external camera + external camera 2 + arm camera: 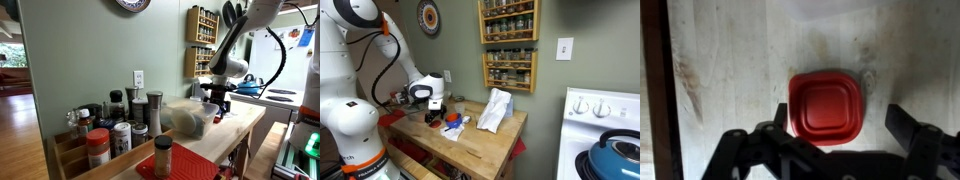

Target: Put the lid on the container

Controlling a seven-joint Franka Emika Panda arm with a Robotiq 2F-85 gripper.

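Wrist view: am hovering gripper [840, 128] over red lid [824, 106], fingers spread wide, gripping nothing. Lid lying flat on wooden table [730, 60]. Container [190, 118] sitting nearby in an exterior view.

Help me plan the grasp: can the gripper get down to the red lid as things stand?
Probably yes. In the wrist view the gripper hangs open above the red lid, which lies flat on the wooden table with nothing on it or between them. The container stands off to one side.
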